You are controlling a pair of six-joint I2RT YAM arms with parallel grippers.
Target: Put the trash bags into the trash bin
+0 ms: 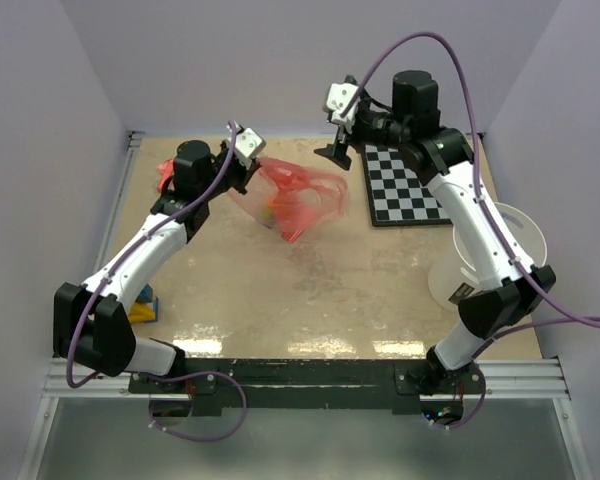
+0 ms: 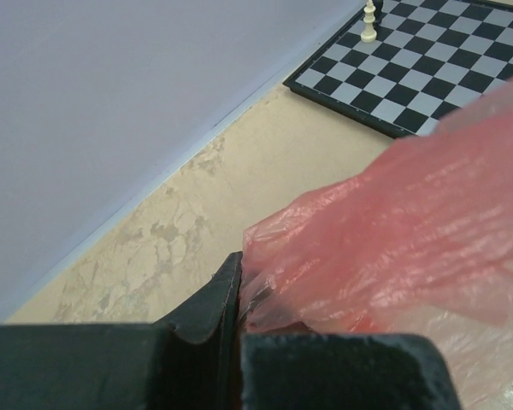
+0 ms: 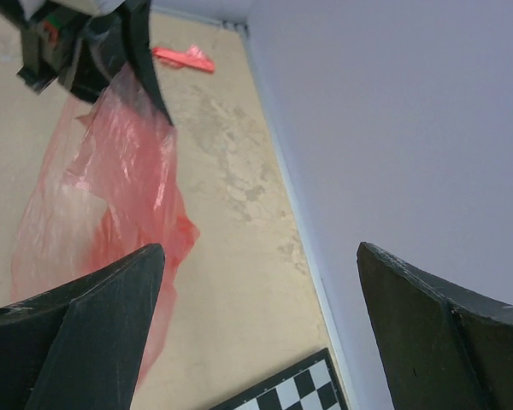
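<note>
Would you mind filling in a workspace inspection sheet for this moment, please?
Surface: beige marbled table, glossy along the near edge.
Job's things: red trash bag hangs from the left tool, lower part seemingly resting on the table; white trash bin upright at the right edge, bag not yet in it.
Clutter: checkerboard with one white chess piece; small red piece by the far wall; yellow-and-blue object at the near left.
Grippers: left tool shut on the trash bag; right tool wide open, empty.
Cables: purple cables loop high on the right and low at the near left.
Surroundings: pale walls; nothing else seen.
</note>
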